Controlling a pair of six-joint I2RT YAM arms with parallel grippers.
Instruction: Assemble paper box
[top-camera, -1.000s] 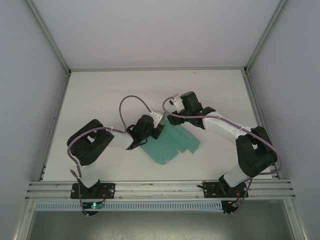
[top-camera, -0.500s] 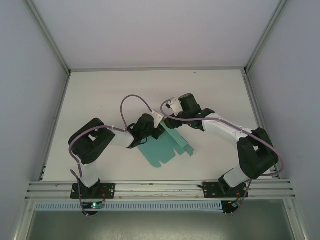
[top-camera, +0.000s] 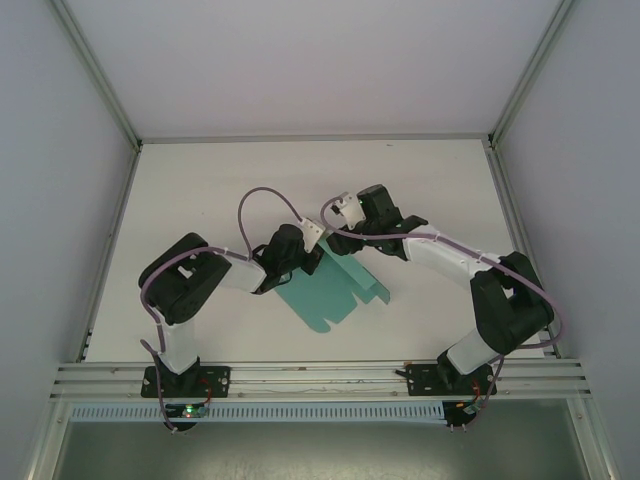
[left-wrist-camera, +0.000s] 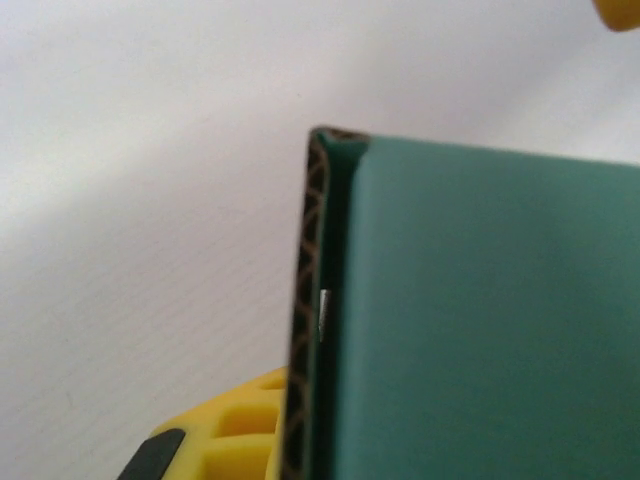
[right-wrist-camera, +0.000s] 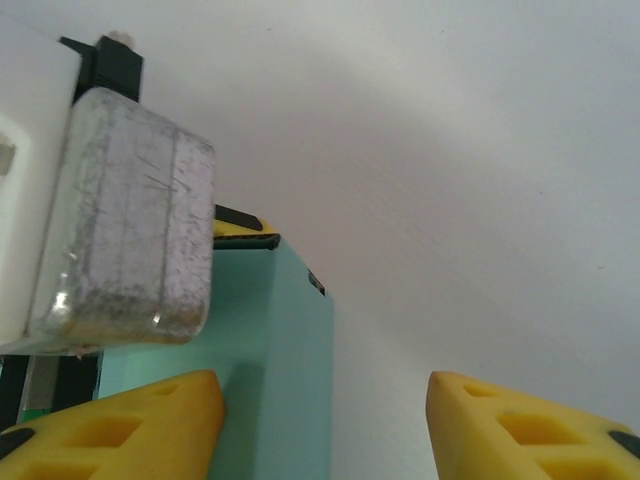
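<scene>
The paper box (top-camera: 330, 290) is a teal card sheet, partly folded, lying on the white table (top-camera: 440, 180) between the 2 arms. Its far corner sits at the left pincer (top-camera: 303, 260) and its near edge points back towards the arm bases. In the left wrist view the card stands very close, its brown corrugated edge touching 1 yellow finger (left-wrist-camera: 215, 440). The other finger is hidden behind the card, so the left pincer appears to be closed on that edge, though the grip itself is not clearly seen.

The right pincer (right-wrist-camera: 322, 385) is wide open and holds nothing. A raised teal panel of the box stands against its left finger (right-wrist-camera: 120, 420) and reaches partway into the gap, while its right finger (right-wrist-camera: 530, 420) is well apart from the card over bare table. Just beyond that panel sits the grey camera block (right-wrist-camera: 130, 220) of the left wrist.
</scene>
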